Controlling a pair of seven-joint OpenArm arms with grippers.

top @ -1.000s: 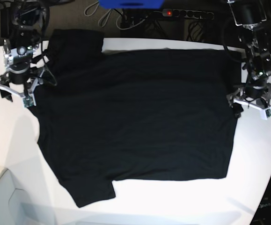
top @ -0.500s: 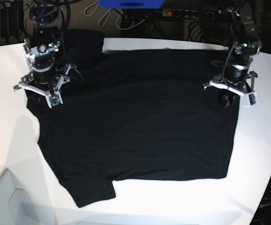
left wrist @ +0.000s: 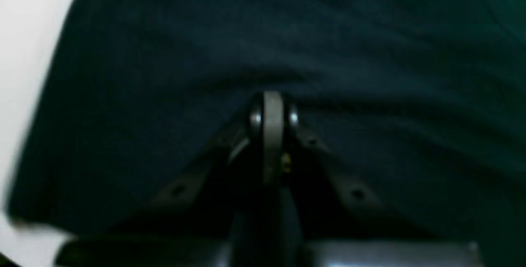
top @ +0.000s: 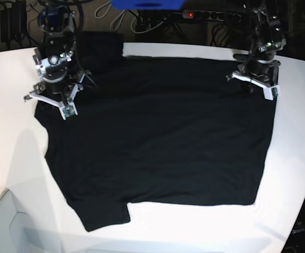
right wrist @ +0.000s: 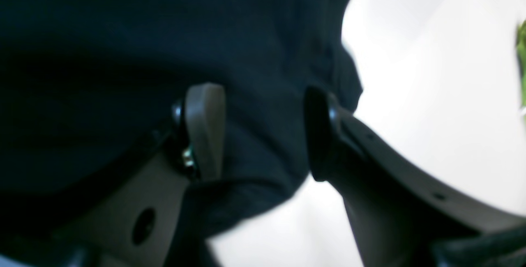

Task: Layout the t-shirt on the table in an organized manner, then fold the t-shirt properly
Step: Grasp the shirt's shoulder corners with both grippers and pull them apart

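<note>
The left arm's fingers (left wrist: 269, 115) are pressed flat together with no gap showing, their pale tips above the black cloth of the t-shirt (top: 157, 137); a ridge of fabric bunches just beyond the tips, but whether any cloth is caught between them cannot be told from the blurred left wrist view; in the base view this left gripper (top: 253, 84) stands at the shirt's far right corner, near the back edge of the table (top: 15, 153); the right arm's fingers (right wrist: 205, 127) stand well apart, one pale pad and one dark pad with a fold of black cloth lying in the gap between them, touching neither pad that can be seen, so they hold nothing; a rounded edge of the shirt hangs beside the dark pad with white table beyond it; in the base view the right gripper (top: 51, 103) sits over the shirt's far left edge, just beside a sleeve that reaches to the table's back edge; the t-shirt lies spread flat and plain black side up across the middle of the white table, body wide and mostly smooth, its other sleeve pointing toward the near edge at lower left; a power strip (top: 205, 16) with a red light lies behind the table.
</note>
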